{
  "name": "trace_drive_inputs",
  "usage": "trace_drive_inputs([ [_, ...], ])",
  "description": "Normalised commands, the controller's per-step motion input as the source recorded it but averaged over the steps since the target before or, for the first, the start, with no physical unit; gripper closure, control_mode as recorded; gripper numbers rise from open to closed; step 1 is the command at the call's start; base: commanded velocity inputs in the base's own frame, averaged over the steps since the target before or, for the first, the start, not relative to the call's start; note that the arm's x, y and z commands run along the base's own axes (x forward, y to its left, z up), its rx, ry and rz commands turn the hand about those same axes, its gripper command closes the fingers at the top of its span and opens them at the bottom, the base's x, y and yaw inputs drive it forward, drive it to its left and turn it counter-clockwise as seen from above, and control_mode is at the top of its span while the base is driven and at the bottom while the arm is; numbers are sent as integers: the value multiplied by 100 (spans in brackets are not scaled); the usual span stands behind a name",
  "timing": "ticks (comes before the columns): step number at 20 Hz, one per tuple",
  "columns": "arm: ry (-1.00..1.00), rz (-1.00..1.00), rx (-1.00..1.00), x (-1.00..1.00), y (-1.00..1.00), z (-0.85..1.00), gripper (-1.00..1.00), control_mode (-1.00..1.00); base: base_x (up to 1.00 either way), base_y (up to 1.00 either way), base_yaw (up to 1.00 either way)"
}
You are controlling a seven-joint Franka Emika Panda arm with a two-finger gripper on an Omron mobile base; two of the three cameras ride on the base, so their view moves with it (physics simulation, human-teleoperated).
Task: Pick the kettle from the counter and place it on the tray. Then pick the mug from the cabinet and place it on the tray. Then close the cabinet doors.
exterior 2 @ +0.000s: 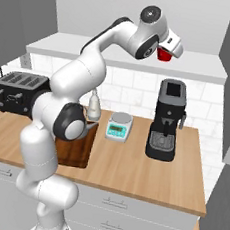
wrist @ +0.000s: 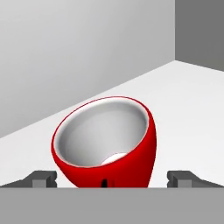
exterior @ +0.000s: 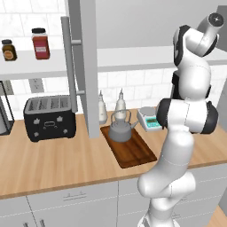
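Up close, the claw (wrist: 112,178) spreads wide around the mug (wrist: 107,142); left base view shows the kettle (exterior: 121,128) on the tray (exterior: 133,153).

- Left and right base views: behind the arm, looking forward and down; both share the counter (exterior: 53,164), tray (exterior: 133,153) and scale (exterior 2: 119,126).
- Hand view: close above the mug (wrist: 107,142), facing the cabinet (wrist: 192,100) shelf.

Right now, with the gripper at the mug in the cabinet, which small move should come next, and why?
Probably close the fingers. The mug sits between them on the cabinet shelf, the gripper is open, and the kettle already stands on the tray.
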Motion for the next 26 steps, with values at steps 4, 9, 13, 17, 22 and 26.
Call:
trace_drive_inputs([
  [4, 0, 0, 0, -3, 9, -3, -100, -100, 0, 0, 0],
  [9, 0, 0, 0, -4, 7, -2, -100, -100, 0, 0, 0],
  [13, 0, 0, 0, 0, 1, -5, -100, -100, 0, 0, 0],
  [17, 0, 0, 0, 0, 0, -4, 100, -100, 0, 0, 0],
  [22, 0, 0, 0, 0, 0, -2, 100, -100, 0, 0, 0],
  [26, -1, 0, 0, 2, 0, -2, 100, -100, 0, 0, 0],
])
